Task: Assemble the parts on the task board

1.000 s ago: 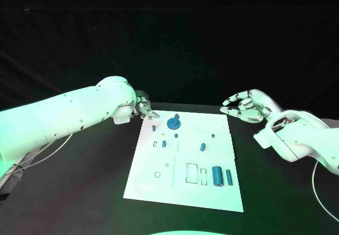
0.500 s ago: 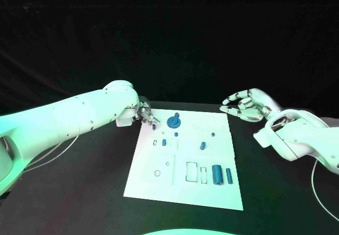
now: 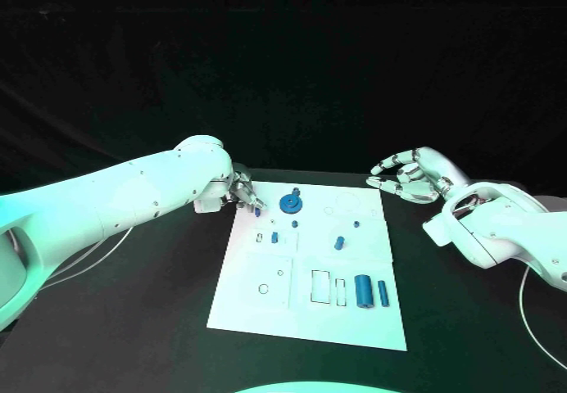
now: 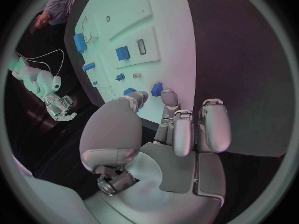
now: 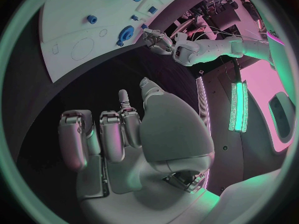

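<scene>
Since a second ago the left hand (image 3: 242, 193) has advanced until its curled, ungrasping fingers (image 4: 169, 98) reach the small blue peg (image 4: 156, 89) at the task board (image 3: 310, 319) edge, so a pickup appears imminent, while the right hand (image 3: 409, 177) hovers clear, loosely curled, holding nothing.

One task board (image 3: 310, 327), about eight blue parts (image 3: 363, 288), two hands (image 3: 408, 178).

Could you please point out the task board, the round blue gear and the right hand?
task board (image 3: 248, 315): head view, bare near-left corner.
round blue gear (image 3: 289, 204): head view, its disc.
right hand (image 3: 408, 177): head view, its middle.
</scene>
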You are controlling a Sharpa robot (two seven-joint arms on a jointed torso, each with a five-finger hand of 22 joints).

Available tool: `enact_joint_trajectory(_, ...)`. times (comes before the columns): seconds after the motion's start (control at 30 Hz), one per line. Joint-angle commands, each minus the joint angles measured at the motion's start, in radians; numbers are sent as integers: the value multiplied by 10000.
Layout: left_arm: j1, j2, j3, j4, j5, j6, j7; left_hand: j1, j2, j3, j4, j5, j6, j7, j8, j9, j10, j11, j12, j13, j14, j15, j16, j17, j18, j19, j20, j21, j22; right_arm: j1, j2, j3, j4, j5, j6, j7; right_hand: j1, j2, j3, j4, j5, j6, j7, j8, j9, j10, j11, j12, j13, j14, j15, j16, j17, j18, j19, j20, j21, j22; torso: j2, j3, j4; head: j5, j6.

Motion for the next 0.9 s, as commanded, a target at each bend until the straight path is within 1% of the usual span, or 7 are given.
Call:
enact_joint_trajectory(0.03, -3, 43, 1, -31, 161, 164, 85, 83, 84, -6, -57, -8, 91, -20, -72, -21, -70, -10, 43, 16, 949, 92, 29, 2367, 13, -11, 73, -5, 26, -9, 11, 0, 2, -30, 117, 60, -96, -35, -70, -12, -21, -34, -33, 45, -5, 3, -36, -23, 1186, 726, -58, -31, 1207, 140, 586, -87, -40, 2122, -3, 3, -6, 10, -16)
enact_joint_trajectory(0.13, -4, 59, -1, -53, 206, 117, 97, 304, 207, 48, -74, 1, 135, -21, -96, -60, -73, -13, 57, 8, 948, 91, 27, 2365, 14, -14, 75, -3, 30, -10, 12, 0, 2, -30, 118, 60, -102, -20, -69, -23, 18, -37, -37, 56, -5, 16, -40, -10, 1198, 728, -61, -31, 1212, 139, 588, -90, -40, 2123, 2, 0, -9, 7, -22)
enact_joint_trajectory(0.27, -11, 95, -12, -83, 259, 31, 138, 843, 384, 213, -151, 9, 193, -43, -108, -107, -89, -35, 71, -13, 951, 75, 33, 2373, 12, -12, 67, 12, 61, -12, 16, 0, 3, -30, 121, 61, -100, -16, -67, -25, 23, -37, -38, 59, -5, 8, -40, -20, 1189, 725, -62, -36, 1198, 141, 584, -90, -46, 2119, 3, -6, -10, 5, -22)
enact_joint_trajectory(0.6, -32, 139, -32, -133, 396, -208, 263, 1761, 528, 626, -441, 7, 239, -93, -57, -116, -98, -83, 85, -51, 954, 41, 41, 2383, 3, -5, 45, 41, 121, -13, 17, 0, 3, -30, 129, 58, -97, -13, -65, -29, 29, -36, -39, 62, -4, 19, -41, -7, 1201, 728, -63, -33, 1208, 141, 585, -91, -45, 2120, -3, 1, -5, -15, -51)
enact_joint_trajectory(0.67, -34, 138, -33, -141, 436, -220, 285, 2030, 572, 801, -594, -4, 254, -121, -12, -95, -79, -107, 105, -38, 959, 21, 53, 2399, 0, 1, 34, 53, 146, -13, 16, 0, 3, -30, 129, 58, -97, -13, -65, -29, 29, -36, -39, 62, -4, 19, -41, -7, 1201, 728, -63, -33, 1208, 141, 585, -91, -45, 2120, -2, 3, -3, -13, -63)
enact_joint_trajectory(0.83, -36, 134, -34, -143, 505, -265, 317, 2370, 618, 1103, -837, -16, 292, -167, 107, -30, -26, -146, 145, -4, 968, -11, 71, 2422, -10, 17, 12, 82, 202, -13, 15, 0, 2, -32, 130, 54, -90, -3, -59, -33, 41, -34, -40, 66, -3, 23, -43, -3, 1205, 727, -64, -35, 1205, 139, 589, -92, -40, 2124, 0, 1, -1, -11, -79)
enact_joint_trajectory(0.9, -36, 118, -35, -129, 555, -308, 329, 2653, 620, 1608, -1152, -16, 242, -163, 288, 107, 6, -170, 136, -11, 970, -42, 75, 2426, -9, 20, -22, 93, 224, -13, 16, 0, 0, -34, 132, 53, -90, -3, -59, -33, 41, -34, -40, 66, -3, 23, -43, -3, 1205, 727, -64, -35, 1205, 139, 589, -92, -40, 2124, -5, -2, -2, -3, -71)
